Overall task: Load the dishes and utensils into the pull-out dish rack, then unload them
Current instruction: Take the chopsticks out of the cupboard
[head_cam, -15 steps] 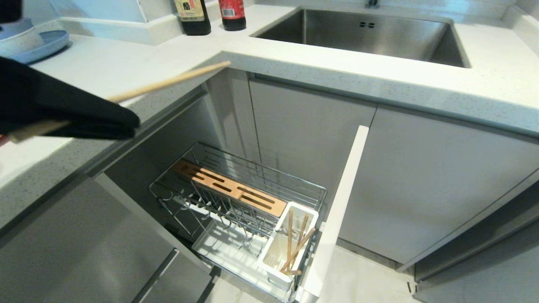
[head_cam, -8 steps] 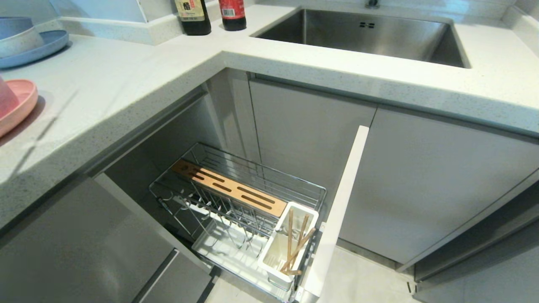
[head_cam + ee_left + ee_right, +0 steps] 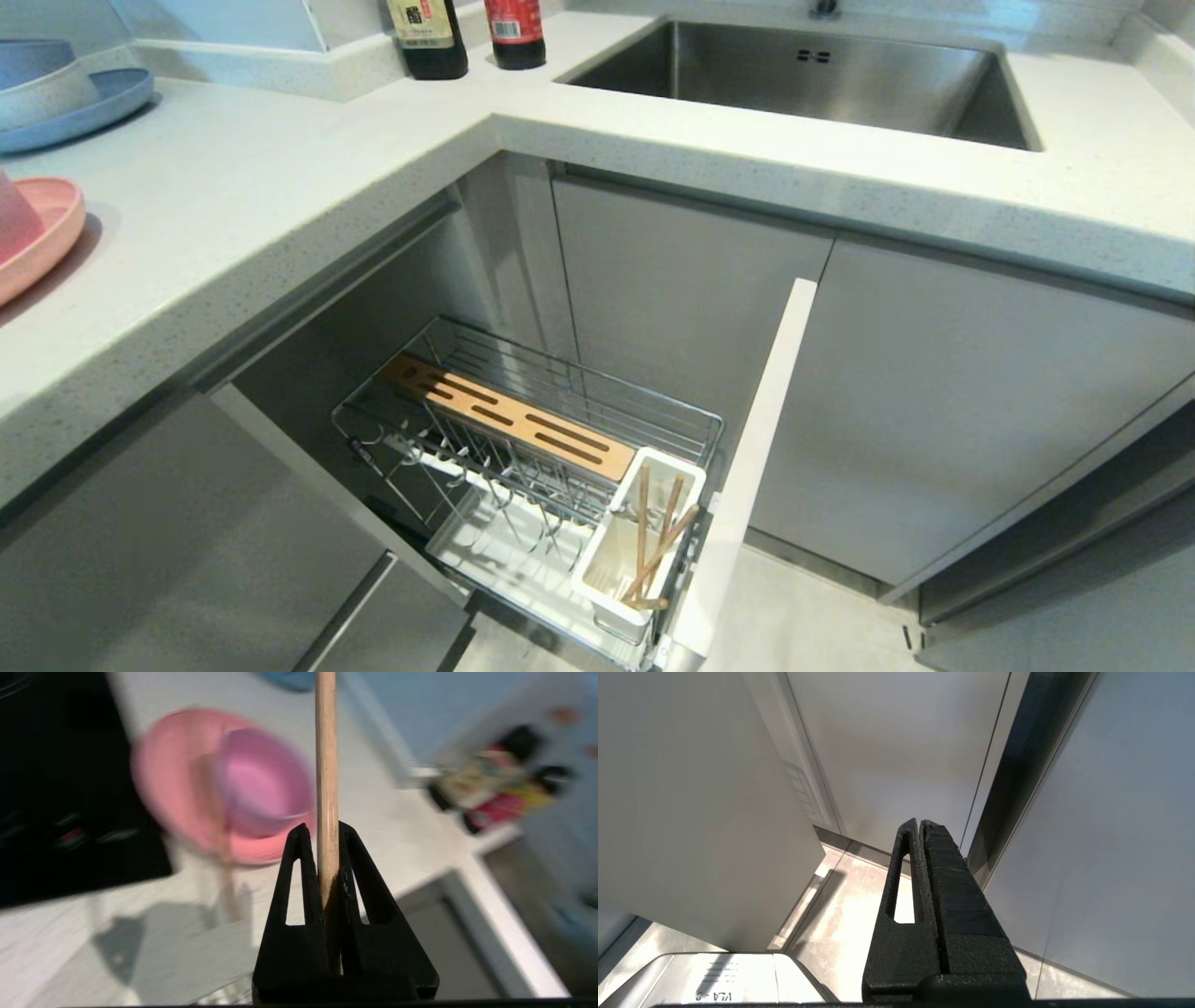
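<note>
A single wooden chopstick (image 3: 326, 765) is held clamped in the left gripper (image 3: 322, 833) above the surface (image 3: 280, 168); the right gripper (image 3: 920, 828) is parked, closed and empty. Other chopsticks (image 3: 653, 546) are seen in the white utensil cup (image 3: 607, 560) of the pull-out dish rack (image 3: 579, 383), while the pink plate (image 3: 51, 233) and pink bowl (image 3: 261, 784) are found on the surface, so work is judged unfinished.

Countertop (image 3: 280, 187): pale speckled stone look, matt. Sink (image 3: 822, 75): brushed steel, dull sheen. Dish rack (image 3: 569, 392) — chrome wire, bright; slotted strip (image 3: 509, 420) wood, utensil cup (image 3: 611, 560) white plastic. Chopstick (image 3: 326, 765): light wood, smooth — gripped by left gripper (image 3: 326, 833), black matt plastic. Plate (image 3: 47, 233): pink, matt.
</note>
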Robot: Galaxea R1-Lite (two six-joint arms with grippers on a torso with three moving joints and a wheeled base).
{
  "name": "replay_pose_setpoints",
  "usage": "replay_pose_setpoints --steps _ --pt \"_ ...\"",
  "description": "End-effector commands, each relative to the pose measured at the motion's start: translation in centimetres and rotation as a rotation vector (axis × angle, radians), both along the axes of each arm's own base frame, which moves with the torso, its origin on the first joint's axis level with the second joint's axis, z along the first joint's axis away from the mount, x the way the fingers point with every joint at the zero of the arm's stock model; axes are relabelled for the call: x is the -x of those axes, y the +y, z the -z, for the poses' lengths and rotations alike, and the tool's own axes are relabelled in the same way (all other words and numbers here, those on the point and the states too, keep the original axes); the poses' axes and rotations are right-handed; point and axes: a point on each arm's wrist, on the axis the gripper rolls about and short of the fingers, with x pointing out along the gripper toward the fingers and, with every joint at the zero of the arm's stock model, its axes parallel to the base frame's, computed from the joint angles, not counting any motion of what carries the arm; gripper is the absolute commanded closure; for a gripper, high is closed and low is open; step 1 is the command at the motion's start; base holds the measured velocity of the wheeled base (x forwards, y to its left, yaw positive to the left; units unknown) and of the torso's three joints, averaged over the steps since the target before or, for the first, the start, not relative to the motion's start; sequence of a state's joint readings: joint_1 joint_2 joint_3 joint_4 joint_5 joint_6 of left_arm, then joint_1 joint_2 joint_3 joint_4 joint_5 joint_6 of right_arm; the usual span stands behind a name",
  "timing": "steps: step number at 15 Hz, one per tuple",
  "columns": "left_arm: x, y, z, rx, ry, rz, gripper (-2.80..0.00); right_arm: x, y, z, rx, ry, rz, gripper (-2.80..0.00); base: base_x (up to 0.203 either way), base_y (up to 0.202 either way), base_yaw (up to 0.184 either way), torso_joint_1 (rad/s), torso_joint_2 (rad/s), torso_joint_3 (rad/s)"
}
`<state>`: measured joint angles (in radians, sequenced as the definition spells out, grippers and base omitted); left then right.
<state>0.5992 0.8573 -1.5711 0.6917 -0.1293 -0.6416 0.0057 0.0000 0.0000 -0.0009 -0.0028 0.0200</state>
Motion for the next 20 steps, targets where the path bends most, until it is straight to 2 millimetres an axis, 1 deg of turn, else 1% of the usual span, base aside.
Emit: replay_pose_setpoints --steps 1,3,4,8,9,11,13,15,20 --pt "0.3 -0.3 2.9 0.058 0.052 -0.134 0.00 0.0 0.0 0.0 0.000 0.001 0.000 0.00 0.000 0.000 0.000 0.000 0.00 0.000" --pt "-0.3 0.4 4.8 0.163 0.079 -0.219 0.00 0.0 0.0 0.0 0.000 0.001 0.000 0.00 0.000 0.000 0.000 0.000 0.00 0.000" --pt "-1.0 1.0 5.4 0.215 0.094 -0.239 0.00 0.0 0.0 0.0 0.000 0.001 -0.001 0.00 0.000 0.000 0.000 0.000 0.00 0.000" --pt "-4.1 3.7 5.8 0.360 0.142 -0.254 0.00 0.0 0.0 0.0 0.000 0.002 0.000 0.00 0.000 0.000 0.000 0.000 0.00 0.000" --pt "-4.8 4.3 5.9 0.385 0.156 -0.232 0.00 0.0 0.0 0.0 0.000 0.001 0.000 0.00 0.000 0.000 0.000 0.000 0.00 0.000" --pt "-6.1 5.1 5.8 0.426 0.165 -0.126 0.00 0.0 0.0 0.0 0.000 0.002 -0.001 0.00 0.000 0.000 0.000 0.000 0.00 0.000" --pt "-6.6 5.3 5.3 0.428 0.122 -0.036 0.00 0.0 0.0 0.0 0.000 0.001 0.000 0.00 0.000 0.000 0.000 0.000 0.00 0.000" --pt "-6.9 5.4 4.8 0.440 0.062 0.013 0.00 0.0 0.0 0.1 0.000 0.002 0.000 0.00 0.000 0.000 0.000 0.000 0.00 0.000" --pt "-7.5 6.0 5.1 0.505 0.057 0.007 0.00 0.0 0.0 0.0 0.000 0.001 0.000 0.00 0.000 0.000 0.000 0.000 0.00 0.000"
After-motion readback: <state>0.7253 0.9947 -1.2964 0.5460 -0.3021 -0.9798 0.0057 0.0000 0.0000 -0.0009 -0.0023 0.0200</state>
